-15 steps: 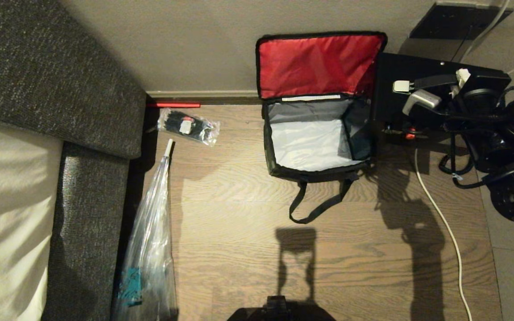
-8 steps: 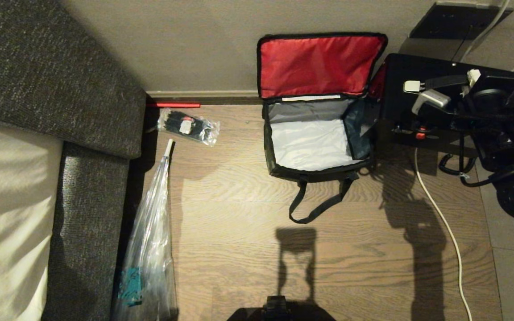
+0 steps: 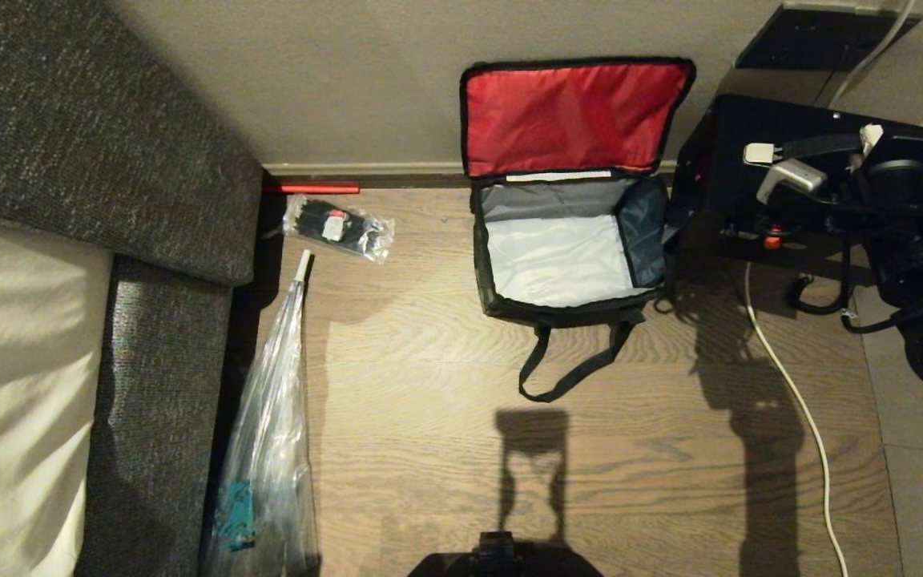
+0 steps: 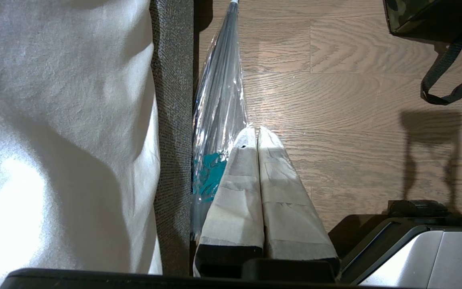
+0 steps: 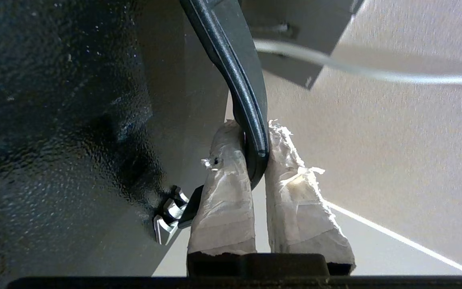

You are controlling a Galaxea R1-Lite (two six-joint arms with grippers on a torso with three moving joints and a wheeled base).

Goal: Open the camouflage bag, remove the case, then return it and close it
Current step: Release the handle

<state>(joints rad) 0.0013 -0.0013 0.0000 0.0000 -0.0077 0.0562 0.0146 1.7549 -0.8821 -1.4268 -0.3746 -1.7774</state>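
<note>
From my remote seat, the left gripper (image 4: 257, 134) hangs parked high beside the robot's base, taped fingers pressed together on nothing, over the wood floor (image 3: 630, 449) next to a long clear plastic umbrella (image 3: 269, 449) lying along the grey sofa (image 3: 165, 377). Only the base's dark edge shows at the bottom of the head view. Farther out, the camouflage bag (image 3: 566, 308) sits open on the floor against the wall, its red-lined lid (image 3: 570, 116) propped upright, its silver-grey inside bare, one strap handle (image 3: 570, 377) looping toward me. A small packet of black items (image 3: 337, 227) lies to its left near the baseboard. To the bag's right, the right gripper (image 5: 255, 158) is clamped narrowly on the handle (image 5: 239, 80) of the black case (image 3: 750, 184), held lifted beside the bag. Arm and cables cover much of the case, and I cannot tell whether it touches the bag's side. A white cable (image 3: 790, 401) trails beneath it.
</note>
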